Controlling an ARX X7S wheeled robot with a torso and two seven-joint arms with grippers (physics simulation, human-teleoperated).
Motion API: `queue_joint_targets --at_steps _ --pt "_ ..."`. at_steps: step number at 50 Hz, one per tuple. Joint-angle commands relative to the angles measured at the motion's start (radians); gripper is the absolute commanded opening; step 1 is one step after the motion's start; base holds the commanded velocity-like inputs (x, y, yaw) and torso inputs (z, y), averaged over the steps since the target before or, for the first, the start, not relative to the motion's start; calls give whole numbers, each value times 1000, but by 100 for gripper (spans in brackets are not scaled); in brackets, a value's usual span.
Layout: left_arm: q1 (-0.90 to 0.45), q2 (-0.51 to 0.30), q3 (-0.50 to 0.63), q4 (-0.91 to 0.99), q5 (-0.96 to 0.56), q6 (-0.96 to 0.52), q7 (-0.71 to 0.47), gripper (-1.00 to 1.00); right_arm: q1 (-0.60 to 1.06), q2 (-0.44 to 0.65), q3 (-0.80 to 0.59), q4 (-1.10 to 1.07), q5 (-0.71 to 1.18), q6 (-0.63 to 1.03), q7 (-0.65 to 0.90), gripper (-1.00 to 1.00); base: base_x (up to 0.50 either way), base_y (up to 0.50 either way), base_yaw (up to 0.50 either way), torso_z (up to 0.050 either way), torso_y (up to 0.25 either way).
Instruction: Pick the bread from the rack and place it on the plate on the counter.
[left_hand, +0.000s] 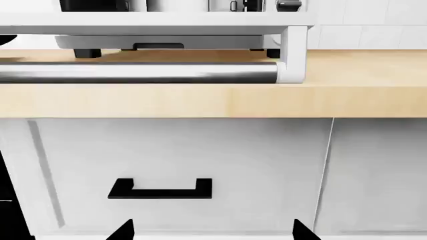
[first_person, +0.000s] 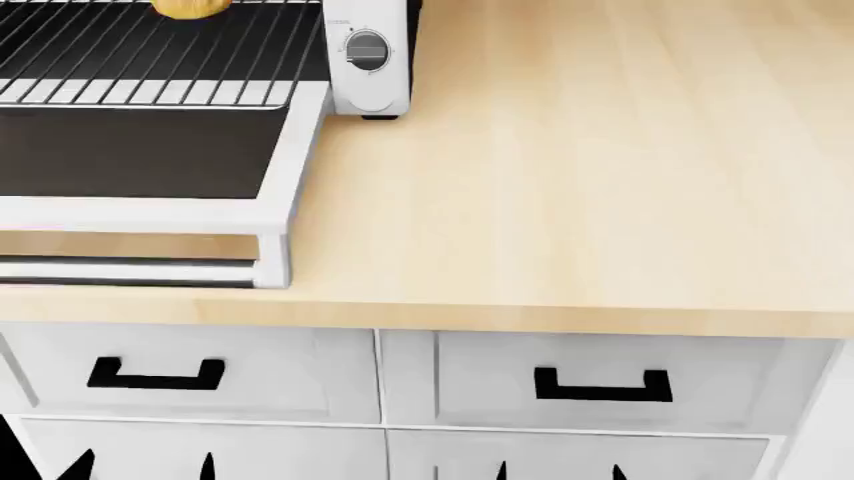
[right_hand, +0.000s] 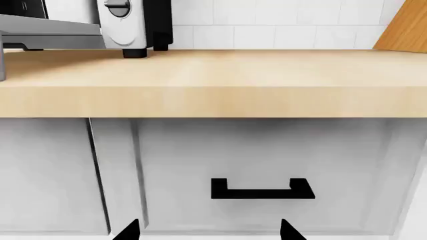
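Here, nearest: left claw (first_person: 140, 465) and right claw (first_person: 558, 470) low before the drawers (first_person: 187, 375), only dark fingertips showing, tips spread apart on both, nothing between them. Beyond, one counter (first_person: 574, 200); two black handles (first_person: 603, 385) in the head view. Farther, one open oven door (first_person: 134, 150), then one rack (first_person: 147, 50). Farthest, one bread (first_person: 191, 7), cropped at the frame edge, up, forward and left of both claws; long axis not determinable. Left claw judged the nearer. Plate nowhere in view.

Golden bread (first_person: 188, 8) on rack (first_person: 147, 55)
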Motion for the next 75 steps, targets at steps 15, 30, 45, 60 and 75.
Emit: queue_joint_targets --at_steps 15,30,45,60,75 --pt "-10 -52 62 -15 -49 -2 -67 100 -1 57 -73 3 44 -1 70 100 0 0 0 0 0" --pt "-6 -74 88 5 -73 -16 -92 100 1 78 -97 3 66 -2 90 100 0 0 0 0 0" --pt "70 -99 113 160 -116 -4 -95 100 -25 103 -118 -95 90 49 103 100 0 0 0 36 71" --pt "68 -188 117 553 -123 -353 -129 100 -43 206 -40 -463 165 376 140 100 0 0 0 46 92" --pt "-72 -252 94 816 -167 -687 -137 100 44 297 4 -677 202 612 156 100 0 0 0 46 92"
